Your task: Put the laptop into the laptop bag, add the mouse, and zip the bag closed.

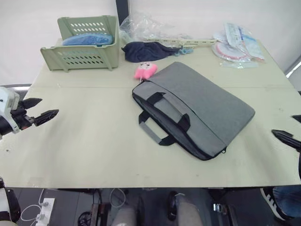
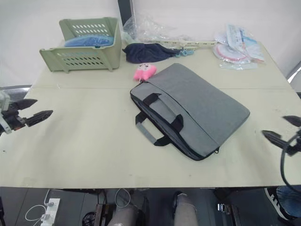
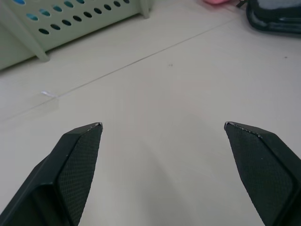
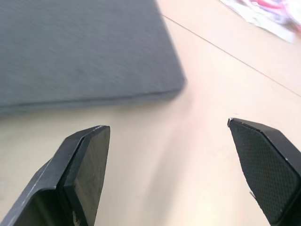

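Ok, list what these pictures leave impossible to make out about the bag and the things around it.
- Laptop bag: its grey fabric hides whatever is inside, so laptop and mouse cannot be confirmed.
- Zipper: at the bag's near corner it is too small to tell whether it is fully closed.
- Green basket: its walls hide most of the blue item in it.
- Right gripper: partly cut off by the picture's edge.
- Right wrist view: the bag's corner is blurred.

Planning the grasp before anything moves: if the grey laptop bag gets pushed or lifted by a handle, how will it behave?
The laptop bag lies flat and broad on the table, so a push would probably slide it, not tip it. Its fabric looks soft, and the looped handles lie limp, so lifted by one it would likely sag and swing.
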Robot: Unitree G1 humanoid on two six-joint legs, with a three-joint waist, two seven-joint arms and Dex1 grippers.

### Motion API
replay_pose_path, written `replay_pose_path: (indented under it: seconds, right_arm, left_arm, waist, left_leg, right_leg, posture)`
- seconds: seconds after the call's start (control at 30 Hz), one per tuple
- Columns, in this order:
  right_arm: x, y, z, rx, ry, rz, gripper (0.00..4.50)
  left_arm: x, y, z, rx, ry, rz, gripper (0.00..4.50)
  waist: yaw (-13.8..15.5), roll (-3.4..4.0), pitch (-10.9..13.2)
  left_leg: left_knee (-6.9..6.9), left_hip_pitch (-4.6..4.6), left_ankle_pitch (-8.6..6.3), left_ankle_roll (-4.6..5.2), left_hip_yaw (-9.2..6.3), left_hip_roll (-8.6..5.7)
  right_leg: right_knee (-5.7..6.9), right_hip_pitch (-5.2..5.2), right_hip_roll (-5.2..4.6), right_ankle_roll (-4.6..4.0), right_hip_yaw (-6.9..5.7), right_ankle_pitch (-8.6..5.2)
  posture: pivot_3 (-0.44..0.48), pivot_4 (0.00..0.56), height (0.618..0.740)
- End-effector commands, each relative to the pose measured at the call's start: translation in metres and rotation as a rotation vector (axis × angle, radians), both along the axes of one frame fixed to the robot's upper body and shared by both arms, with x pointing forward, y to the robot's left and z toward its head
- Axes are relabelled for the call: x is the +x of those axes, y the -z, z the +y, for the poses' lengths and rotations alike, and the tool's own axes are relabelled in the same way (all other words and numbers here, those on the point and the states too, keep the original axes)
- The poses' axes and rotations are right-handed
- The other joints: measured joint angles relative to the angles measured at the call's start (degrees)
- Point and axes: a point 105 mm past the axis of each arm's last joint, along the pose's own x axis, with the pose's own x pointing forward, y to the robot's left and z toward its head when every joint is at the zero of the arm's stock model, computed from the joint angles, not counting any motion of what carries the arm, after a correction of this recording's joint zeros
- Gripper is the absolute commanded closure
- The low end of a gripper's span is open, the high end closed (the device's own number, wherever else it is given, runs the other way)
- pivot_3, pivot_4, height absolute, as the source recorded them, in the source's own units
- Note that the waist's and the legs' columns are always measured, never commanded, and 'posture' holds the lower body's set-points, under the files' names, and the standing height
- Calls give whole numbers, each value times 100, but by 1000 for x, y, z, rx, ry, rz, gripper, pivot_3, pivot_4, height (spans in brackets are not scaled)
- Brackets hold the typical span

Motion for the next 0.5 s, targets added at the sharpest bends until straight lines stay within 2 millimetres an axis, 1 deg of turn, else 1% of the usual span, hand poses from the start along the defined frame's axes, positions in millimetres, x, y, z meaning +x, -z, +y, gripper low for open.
replay_pose_path:
  seconds: [0.03,0.2,0.37,0.5]
  right_arm:
    - [-8,-10,-14,-40,11,-40,96]
    - [-9,-7,-13,-31,2,-45,96]
    - [-10,3,-2,13,-15,-12,96]
    - [-13,12,7,65,4,15,96]
  left_arm:
    - [-6,-18,11,30,-14,-42,0]
    - [-6,-15,12,20,-11,-22,0]
    - [0,-12,3,19,24,-18,0]
    - [13,-13,-19,17,111,14,0]
  waist:
    - [-18,0,0]
    - [-77,0,0]
    - [-123,1,0]
    - [-78,0,0]
  left_leg:
    - [0,0,0,0,0,0]
    - [-4,1,0,0,1,5]
    - [-4,9,-1,-2,-8,8]
    - [0,6,-1,-2,-12,6]
  right_leg:
    - [0,1,0,0,0,0]
    - [-1,28,0,0,0,0]
    - [-3,41,0,0,-5,0]
    - [-4,46,-1,0,-8,0]
  posture:
    - [0,150,740]
    - [0,150,740]
    - [0,150,740]
    - [0,150,740]
